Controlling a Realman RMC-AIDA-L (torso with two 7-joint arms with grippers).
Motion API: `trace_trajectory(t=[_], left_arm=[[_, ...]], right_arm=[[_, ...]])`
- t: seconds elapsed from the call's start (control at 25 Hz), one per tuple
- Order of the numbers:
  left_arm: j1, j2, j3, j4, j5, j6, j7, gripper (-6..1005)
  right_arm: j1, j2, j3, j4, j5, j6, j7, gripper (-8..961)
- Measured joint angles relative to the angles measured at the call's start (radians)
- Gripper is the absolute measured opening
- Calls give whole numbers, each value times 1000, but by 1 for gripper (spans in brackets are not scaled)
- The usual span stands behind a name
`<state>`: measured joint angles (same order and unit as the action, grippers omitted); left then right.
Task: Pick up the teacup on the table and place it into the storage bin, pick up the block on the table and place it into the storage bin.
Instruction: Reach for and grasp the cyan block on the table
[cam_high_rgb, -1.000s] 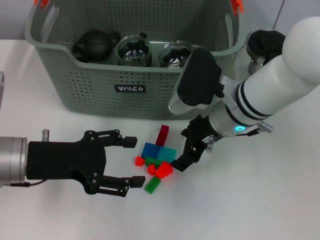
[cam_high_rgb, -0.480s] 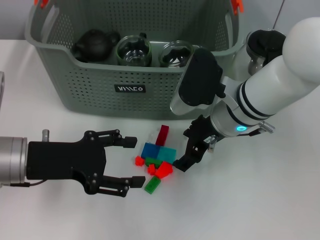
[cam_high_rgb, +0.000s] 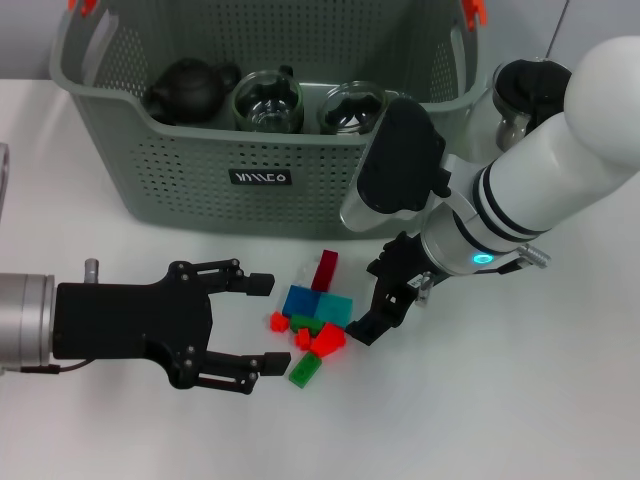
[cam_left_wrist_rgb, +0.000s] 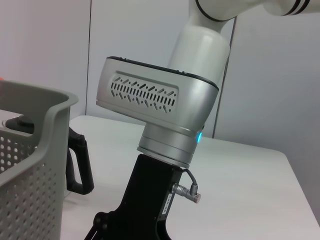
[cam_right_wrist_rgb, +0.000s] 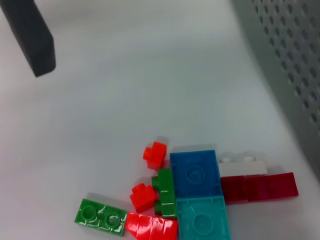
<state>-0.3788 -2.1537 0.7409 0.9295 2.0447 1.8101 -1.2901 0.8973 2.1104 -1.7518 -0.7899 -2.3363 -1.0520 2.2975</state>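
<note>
blocks (cam_high_rgb: 315, 320): four red, two green

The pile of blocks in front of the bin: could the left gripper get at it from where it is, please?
Probably yes. The left gripper is open, beside the blocks on the table, nothing between them; the right gripper crowds their far side.

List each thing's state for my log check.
Bin: upright, holds a black teapot and two glass cups.
Blocks: loose pile on the table, ungrasped.
Left gripper: jaws open, beside the blocks, empty.
Right gripper: low by the blocks, jaws open.
Glass pot: on the table beside the bin.
</note>
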Motion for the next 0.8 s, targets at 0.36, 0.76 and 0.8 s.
trace_trajectory(t=[0.36,0.76,0.8], left_arm=[[0,0,0,0,0,0,0,875],[0,0,0,0,0,0,0,875],[0,0,0,0,0,0,0,875]], right_arm=[[0,0,-6,5,0,6,7,944],[4,0,-12,9,0,17,12,945],[4,0,-12,9,0,17,13,945]])
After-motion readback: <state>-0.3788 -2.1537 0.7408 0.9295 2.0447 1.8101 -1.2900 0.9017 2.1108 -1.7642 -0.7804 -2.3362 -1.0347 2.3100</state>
